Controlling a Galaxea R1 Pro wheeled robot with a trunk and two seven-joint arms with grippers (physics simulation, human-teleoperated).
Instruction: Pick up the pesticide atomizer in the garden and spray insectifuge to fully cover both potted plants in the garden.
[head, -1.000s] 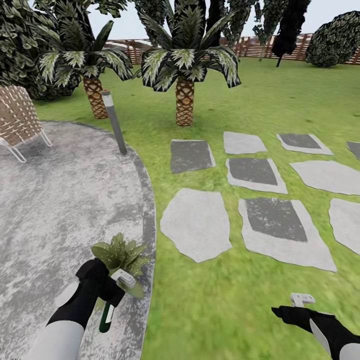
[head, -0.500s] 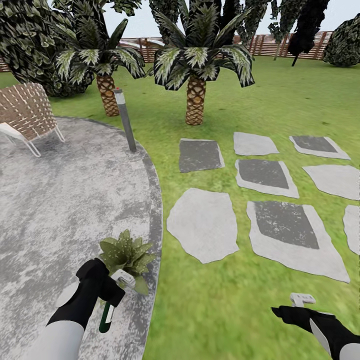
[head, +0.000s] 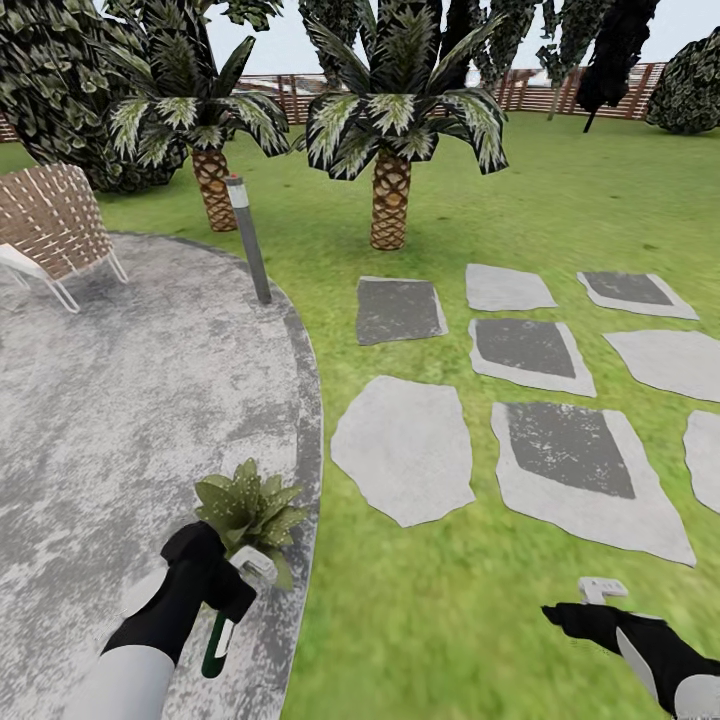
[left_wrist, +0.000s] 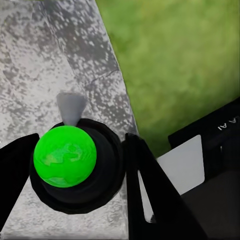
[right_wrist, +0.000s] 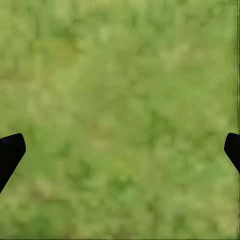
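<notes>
Green lawn, stepping stones, grey patio at left. Left gripper clamped on pesticide atomizer, beside potted plant at patio edge. Atomizer's white label unreadable. Right gripper over grass, jaws wide apart. Letters "AI" partly legible in left wrist view.
</notes>
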